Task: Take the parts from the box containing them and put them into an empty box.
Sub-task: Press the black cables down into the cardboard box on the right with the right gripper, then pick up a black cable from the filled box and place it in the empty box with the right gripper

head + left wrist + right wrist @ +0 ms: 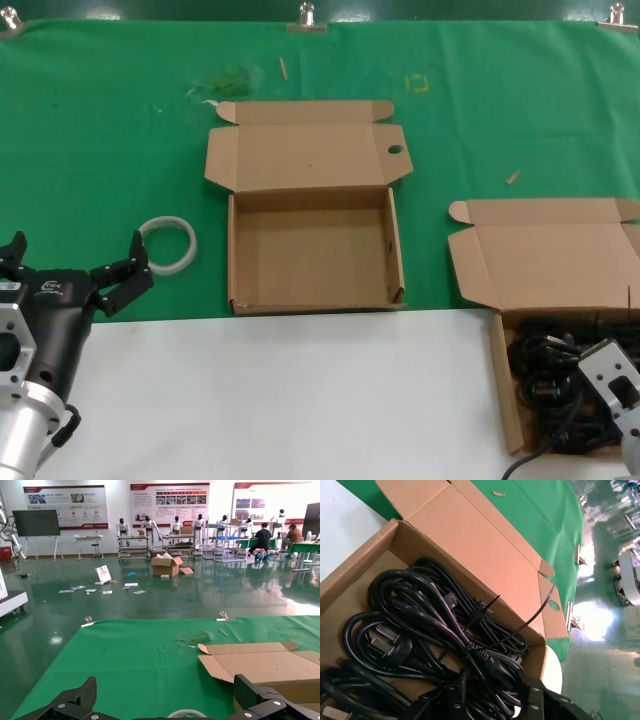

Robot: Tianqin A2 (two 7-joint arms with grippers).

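- Green cloth [100, 150] covers the table's far half.
- Empty box [312, 250] sits mid-table.
- Left gripper [75, 265], jaws apart, left of it.
- Right gripper [618, 385], jaws unclear, over cables [435, 630], right.

My right jaws [612, 385] hang over the coiled black power cables [435, 630] inside the brown cardboard box [560, 265]. The empty brown cardboard box with a holed lid [312, 250] sits between my two jaws. Just ahead of my left jaws [75, 270] lies a white translucent ring [166, 244] on the worktop [300, 390].
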